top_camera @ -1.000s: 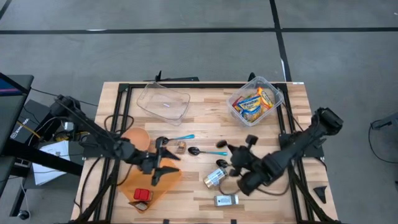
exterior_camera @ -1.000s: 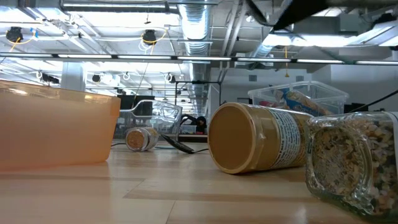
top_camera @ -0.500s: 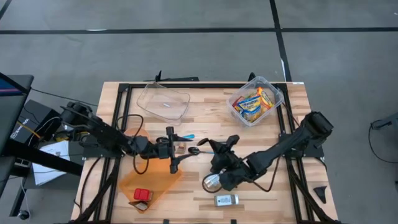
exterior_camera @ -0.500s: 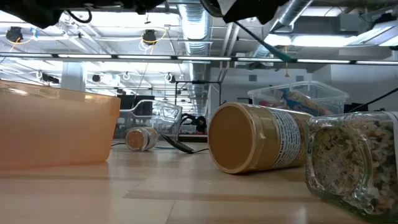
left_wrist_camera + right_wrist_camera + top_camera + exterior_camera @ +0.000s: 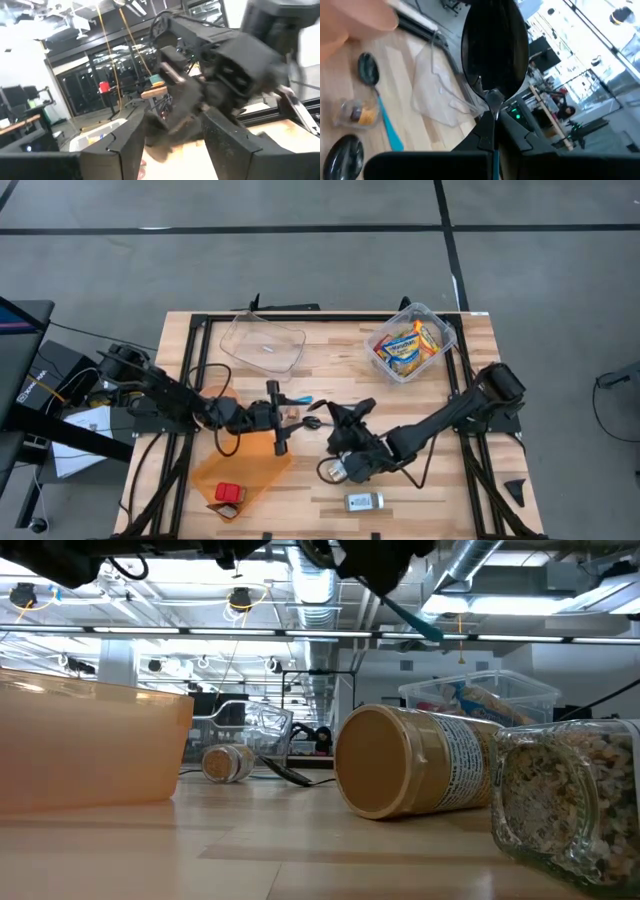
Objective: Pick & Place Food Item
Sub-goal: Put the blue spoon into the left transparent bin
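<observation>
My right gripper (image 5: 330,420) hangs over the table's middle, shut on a black spoon (image 5: 495,45) with a teal handle (image 5: 410,620). My left gripper (image 5: 276,418) faces it from the left, open and with nothing between its fingers (image 5: 125,140). A second teal-handled spoon (image 5: 370,75), a third one and a small jar (image 5: 352,112) lie flat on the wood below. A peanut-butter jar (image 5: 420,775) lies on its side next to a glass jar of grains (image 5: 565,795). My right gripper pinches the spoon's handle between its two fingers just behind the bowl (image 5: 493,102). The handle runs back along the fingers and the bowl sticks out past their tips. The spoon is lifted clear of the table.
A clear empty container (image 5: 262,345) and a clear bin of snack packets (image 5: 410,345) stand at the far edge. An orange tray (image 5: 240,470) with a red item (image 5: 228,493) lies near left. The glass jar of grains sits at the near edge, and an orange bowl (image 5: 90,745) on the left.
My right gripper has gone toward the table's left, rolling its wrist, and has brought the spoon close to my left gripper. My left gripper has left the orange tray, gone toward the far right to the table's middle, and turned.
</observation>
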Robot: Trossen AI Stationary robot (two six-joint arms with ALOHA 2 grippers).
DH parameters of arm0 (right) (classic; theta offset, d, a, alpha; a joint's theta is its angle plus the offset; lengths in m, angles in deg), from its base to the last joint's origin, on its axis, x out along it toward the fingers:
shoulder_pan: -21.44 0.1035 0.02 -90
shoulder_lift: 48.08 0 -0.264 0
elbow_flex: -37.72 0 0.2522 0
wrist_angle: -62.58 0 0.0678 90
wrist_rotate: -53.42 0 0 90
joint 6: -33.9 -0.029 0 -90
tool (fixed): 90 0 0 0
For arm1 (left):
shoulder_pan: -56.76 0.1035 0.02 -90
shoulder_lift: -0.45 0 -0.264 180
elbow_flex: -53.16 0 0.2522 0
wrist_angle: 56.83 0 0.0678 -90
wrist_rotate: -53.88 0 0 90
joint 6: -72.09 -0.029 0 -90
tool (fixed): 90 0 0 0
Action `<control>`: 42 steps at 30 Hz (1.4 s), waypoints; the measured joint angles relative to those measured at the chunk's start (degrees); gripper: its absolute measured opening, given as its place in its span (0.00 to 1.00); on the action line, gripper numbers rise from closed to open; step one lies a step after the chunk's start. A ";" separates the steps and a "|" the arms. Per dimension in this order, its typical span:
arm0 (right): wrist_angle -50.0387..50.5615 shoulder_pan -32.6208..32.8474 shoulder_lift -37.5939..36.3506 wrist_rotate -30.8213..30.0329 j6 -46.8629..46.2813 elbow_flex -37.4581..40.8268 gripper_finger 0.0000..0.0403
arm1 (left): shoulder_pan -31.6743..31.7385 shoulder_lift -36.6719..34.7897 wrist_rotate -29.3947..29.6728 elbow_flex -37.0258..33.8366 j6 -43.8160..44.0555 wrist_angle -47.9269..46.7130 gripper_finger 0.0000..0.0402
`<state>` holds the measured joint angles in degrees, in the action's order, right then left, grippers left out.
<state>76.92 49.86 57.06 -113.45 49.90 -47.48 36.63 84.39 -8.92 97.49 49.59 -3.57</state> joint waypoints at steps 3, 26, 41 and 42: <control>-4.84 -0.10 1.99 0.07 5.39 0.01 0.00 | 0.88 0.02 0.13 0.00 2.06 -0.32 0.46; -10.35 0.79 5.79 -8.28 15.70 -4.11 0.00 | 3.21 0.04 3.29 0.02 6.51 -4.35 0.03; -10.27 1.80 5.79 -2.28 15.03 -4.04 0.24 | 2.08 0.04 19.32 0.02 0.56 -3.88 0.00; -10.25 1.97 5.79 -2.28 15.03 -4.04 0.25 | 1.87 0.04 21.39 0.02 -1.13 -3.75 0.00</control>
<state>66.67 51.83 62.85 -115.72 64.93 -51.52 38.50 84.43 12.46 97.51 48.45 -7.32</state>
